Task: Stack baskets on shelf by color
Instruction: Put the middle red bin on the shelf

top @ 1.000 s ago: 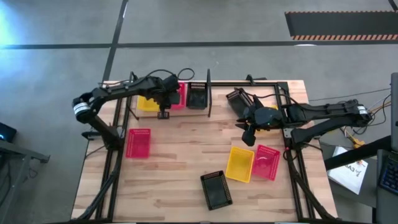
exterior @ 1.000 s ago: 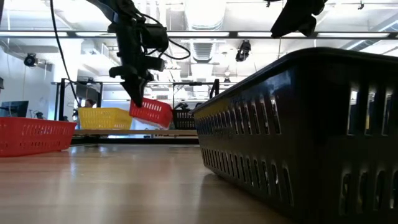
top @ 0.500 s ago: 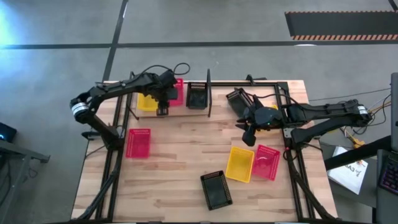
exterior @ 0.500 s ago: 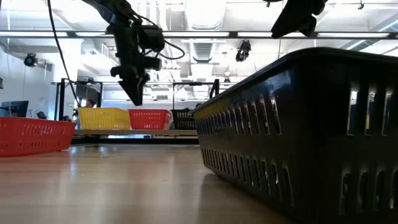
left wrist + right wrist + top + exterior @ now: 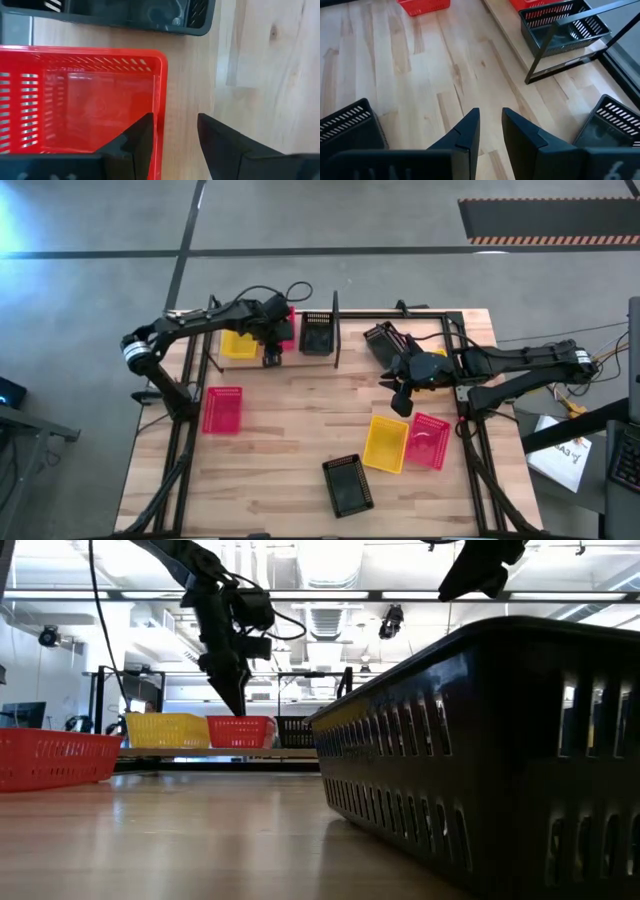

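At the upper left of the high view, the shelf [image 5: 352,316], a pale board framed in thin black rods, carries three baskets abreast: a yellow basket [image 5: 236,344], a red basket [image 5: 284,330] and a black basket [image 5: 318,333], all thin perforated plastic with slotted walls.

The left gripper [image 5: 270,358] hangs over the red basket's near rim. In the left wrist view its jaws stand apart and empty, one finger [image 5: 141,134] over the basket's wall, the other over bare wood, so the basket [image 5: 82,97] sits free on the board with its long axis running across the jaws.

At centre right of the high view, the right gripper [image 5: 400,398] hovers above bare tabletop; in its wrist view the jaws stand slightly apart with nothing between them.

The loose baskets lie lower in the frame: a red one [image 5: 222,409] at left, nearer the left arm, then a yellow one [image 5: 385,443] touching another red [image 5: 430,440], and a black one [image 5: 347,484] at bottom centre. A further black basket [image 5: 382,342] sits tilted at upper right. The yellow one lies just below the right gripper, its long axis tilted off the table's edges, so I judge that arm better placed for it.
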Available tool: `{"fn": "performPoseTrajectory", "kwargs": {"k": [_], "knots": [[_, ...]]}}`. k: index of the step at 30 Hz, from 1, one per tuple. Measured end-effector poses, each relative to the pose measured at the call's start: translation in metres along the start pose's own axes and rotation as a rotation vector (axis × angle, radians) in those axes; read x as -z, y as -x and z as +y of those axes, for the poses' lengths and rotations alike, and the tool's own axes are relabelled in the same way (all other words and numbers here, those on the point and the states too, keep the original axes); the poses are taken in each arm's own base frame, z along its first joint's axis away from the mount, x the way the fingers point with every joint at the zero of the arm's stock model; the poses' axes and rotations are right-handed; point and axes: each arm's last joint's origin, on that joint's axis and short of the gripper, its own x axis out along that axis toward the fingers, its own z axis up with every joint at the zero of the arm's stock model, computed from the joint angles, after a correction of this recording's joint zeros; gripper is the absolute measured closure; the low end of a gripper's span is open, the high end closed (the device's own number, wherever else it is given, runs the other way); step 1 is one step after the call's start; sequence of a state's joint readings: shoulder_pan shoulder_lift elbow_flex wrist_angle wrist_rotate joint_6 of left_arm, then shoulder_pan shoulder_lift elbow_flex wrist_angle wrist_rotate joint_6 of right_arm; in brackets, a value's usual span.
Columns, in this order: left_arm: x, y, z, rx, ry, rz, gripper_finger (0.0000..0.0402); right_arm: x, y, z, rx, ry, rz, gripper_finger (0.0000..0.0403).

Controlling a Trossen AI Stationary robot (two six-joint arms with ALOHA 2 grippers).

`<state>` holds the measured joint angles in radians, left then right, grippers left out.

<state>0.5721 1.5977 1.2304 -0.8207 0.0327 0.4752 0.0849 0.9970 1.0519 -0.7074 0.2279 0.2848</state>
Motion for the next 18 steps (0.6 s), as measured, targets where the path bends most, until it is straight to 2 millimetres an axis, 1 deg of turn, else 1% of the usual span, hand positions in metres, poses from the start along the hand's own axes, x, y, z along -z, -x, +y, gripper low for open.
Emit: {"fn": "performPoseTrajectory", "kwargs": {"k": [3,7,10,15,18], "knots": [[-0.002,0.000,-0.004,0.023,0.011,-0.010,0.0265,0.000,0.000,0.000,0.000,0.000,0.000,0.0328],[-0.002,0.007,-0.010,0.043,0.008,-0.022,0.0265,0.000,0.000,0.000,-0.001,-0.001,0.000,0.0325],[-0.001,0.007,-0.014,0.060,-0.003,-0.004,0.0265,0.000,0.000,0.000,-0.001,-0.002,0.000,0.0328],[-0.003,0.007,-0.014,0.057,-0.010,-0.014,0.0265,0.000,0.000,0.000,-0.001,-0.001,0.000,0.0334],[-0.004,0.016,-0.015,0.055,0.034,-0.019,0.0265,0.002,0.003,-0.001,0.001,-0.005,0.010,0.0335]]}}
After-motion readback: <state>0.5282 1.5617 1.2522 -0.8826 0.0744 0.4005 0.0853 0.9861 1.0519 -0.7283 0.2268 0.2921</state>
